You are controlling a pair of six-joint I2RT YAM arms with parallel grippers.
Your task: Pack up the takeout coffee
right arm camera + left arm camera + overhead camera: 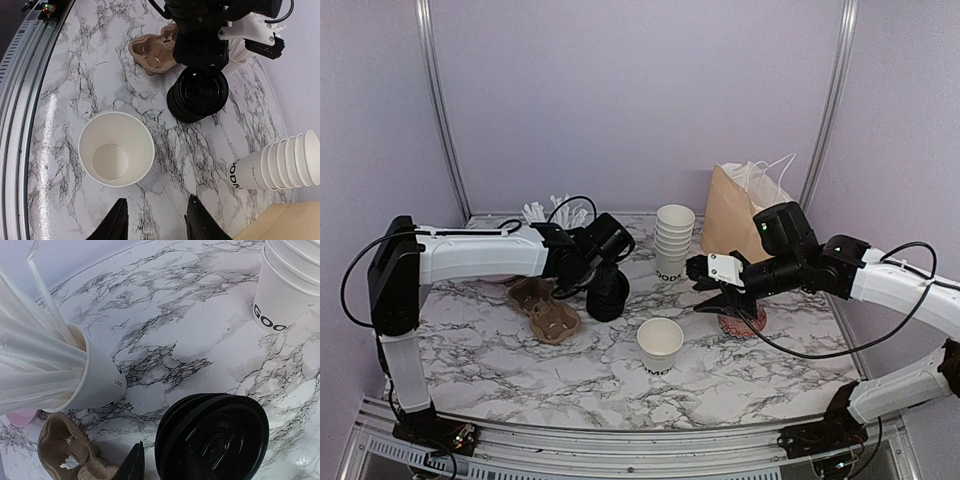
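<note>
Lidless paper cup [660,345] set at 6 o'clock of cup stack [674,240], likely for lidding. Left end effector [603,268] held over lid stack [608,297], cup's 10 o'clock; grip cannot be told. Right end effector [157,222] open, empty, cup's 2 o'clock.

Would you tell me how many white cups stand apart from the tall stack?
2: an empty cup at front centre; a straw-filled cup back left. Others may be hidden.

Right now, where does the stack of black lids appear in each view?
Top external: lids left of centre, on the table.
Left wrist: lids at the bottom right.
Right wrist: lids above centre.
Shared landmark: the cup stack, which all three views show.
</note>
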